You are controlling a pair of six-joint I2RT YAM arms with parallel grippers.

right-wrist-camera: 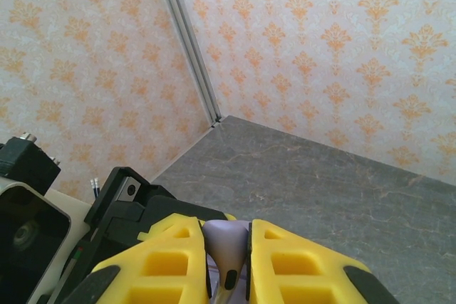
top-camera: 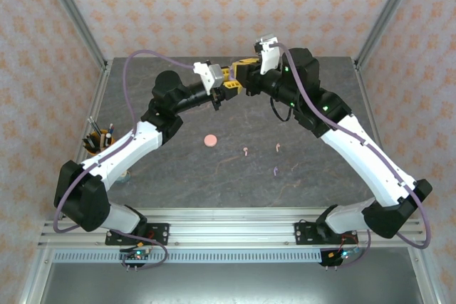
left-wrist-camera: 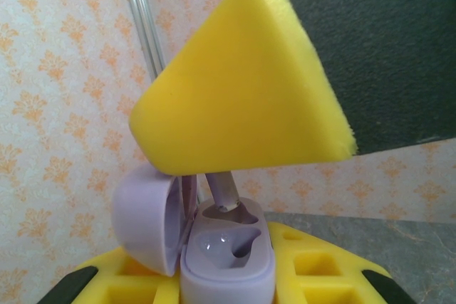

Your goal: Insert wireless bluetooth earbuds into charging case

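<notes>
Upper centre of the top view: left gripper [left-wrist-camera: 226, 284] clamped on the open lilac case [left-wrist-camera: 214, 250], right gripper [right-wrist-camera: 228, 250] pinching a lilac earbud [left-wrist-camera: 223, 191], stem tip at the case's rear well. Step in hand looks like seating this bud. Next move probably calls for a straight push down, then release.

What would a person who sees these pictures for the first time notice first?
Most likely the two arms meeting above the far middle of the table. The left gripper holds an open lilac case, and the right gripper holds a lilac earbud stem down at one socket. Next come the round pink case and three loose earbuds lying nearer on the table.
</notes>
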